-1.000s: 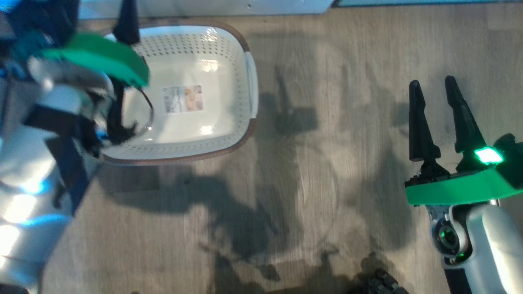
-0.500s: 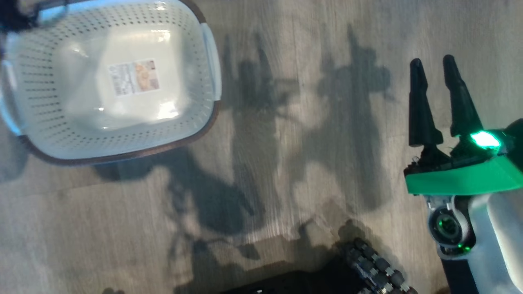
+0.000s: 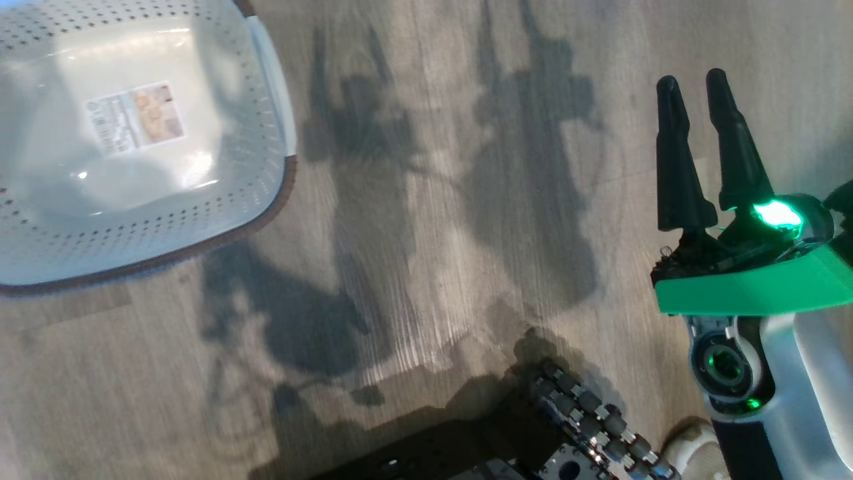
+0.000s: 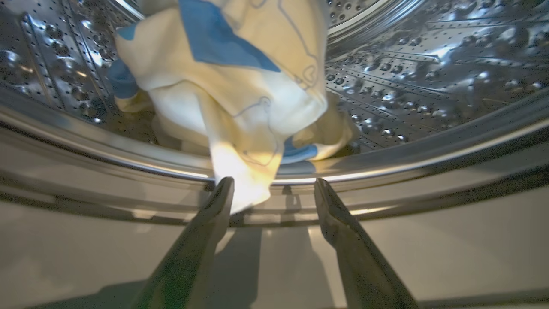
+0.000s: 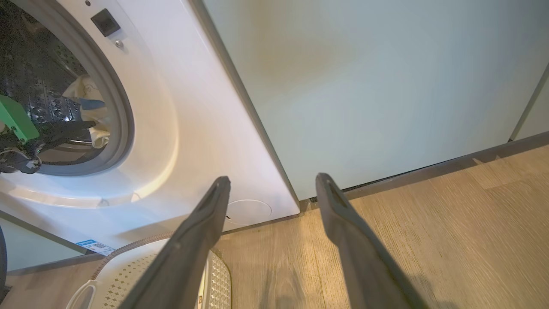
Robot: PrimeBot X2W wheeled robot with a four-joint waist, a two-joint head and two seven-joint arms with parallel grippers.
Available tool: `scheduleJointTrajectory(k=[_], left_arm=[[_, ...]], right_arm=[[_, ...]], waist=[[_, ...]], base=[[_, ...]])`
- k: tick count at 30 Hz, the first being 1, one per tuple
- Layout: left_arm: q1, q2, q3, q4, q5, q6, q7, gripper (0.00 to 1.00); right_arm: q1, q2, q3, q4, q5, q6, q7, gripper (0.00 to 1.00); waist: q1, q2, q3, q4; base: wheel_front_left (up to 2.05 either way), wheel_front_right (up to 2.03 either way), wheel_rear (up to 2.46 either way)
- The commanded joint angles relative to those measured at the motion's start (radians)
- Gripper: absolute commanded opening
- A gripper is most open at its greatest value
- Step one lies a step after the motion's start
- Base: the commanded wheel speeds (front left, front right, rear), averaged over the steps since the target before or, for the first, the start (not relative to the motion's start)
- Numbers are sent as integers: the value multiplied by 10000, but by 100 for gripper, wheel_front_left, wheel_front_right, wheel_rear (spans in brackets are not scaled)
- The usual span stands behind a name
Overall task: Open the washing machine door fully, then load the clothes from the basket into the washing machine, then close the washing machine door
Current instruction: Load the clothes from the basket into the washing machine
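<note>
Left gripper point(image 4: 273, 182) at drum mouth of the washing machine point(image 5: 193, 107), jaws spread, pinching nothing. The clothes point(image 4: 240, 98) lie inside the steel drum point(image 4: 407, 64), one corner draped over the drum lip beside the left finger. The basket point(image 3: 200, 213) sits on the floor point(image 3: 433, 267), empty but for its label point(image 3: 135, 117). Right gripper point(image 3: 692, 80) hovers over the floor well apart from the basket, jaws spread, empty. Progress: opening and loading look about done, bar that trailing corner; closing the door is left. Versus a second ago: the left arm hung over the basket's left edge; the head camera has swung, sliding the basket up-left in the picture, with the robot base point(image 3: 586, 413) in at the bottom. Right jaws unchanged.
</note>
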Motion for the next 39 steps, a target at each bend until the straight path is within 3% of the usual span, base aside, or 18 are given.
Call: scheduleJointTrajectory(k=[1, 15, 16, 17, 18, 19, 34, 35, 36, 39], left_arm=[[-541, 662, 265, -172, 168, 18, 250, 100], [-1539, 1208, -66, 502, 627, 82, 1344, 100], [-1572, 1222, -101, 547, 676, 114, 1387, 85], [-1603, 1227, -141, 589, 705, 119, 1441, 48], [-1627, 1223, -164, 646, 712, 147, 1517, 5], [-1649, 1227, -188, 693, 740, 193, 1576, 0], [-2007, 1213, -489, 890, 865, 106, 1774, 0], [-2043, 1240, -541, 884, 934, 87, 1755, 30], [-2072, 1250, -554, 896, 960, 91, 1730, 100], [-2148, 1293, -616, 956, 1058, 102, 1685, 100]], right_arm=[[143, -79, 203, -389, 156, 44, -67, 100], [273, -79, 570, -747, 669, 44, -67, 100], [291, -79, 562, -763, 680, 44, -67, 100], [308, -79, 557, -773, 688, 44, -67, 100], [322, -79, 552, -779, 694, 44, -67, 100], [333, -79, 546, -785, 699, 44, -67, 100], [281, -79, 584, -853, 777, 44, -67, 100], [273, -79, 603, -855, 779, 44, -67, 100], [263, -79, 620, -857, 779, 44, -67, 100], [237, -79, 641, -866, 780, 44, -67, 100]], waist=[[0, 0, 167, -246], [0, 0, 508, -862], [0, 0, 517, -863], [0, 0, 527, -861], [0, 0, 535, -858], [0, 0, 542, -855], [0, 0, 634, -812], [0, 0, 638, -810], [0, 0, 640, -813], [0, 0, 643, -812]], base=[[0, 0, 0], [0, 0, 0], [0, 0, 0], [0, 0, 0], [0, 0, 0], [0, 0, 0], [0, 0, 0], [0, 0, 0], [0, 0, 0], [0, 0, 0]])
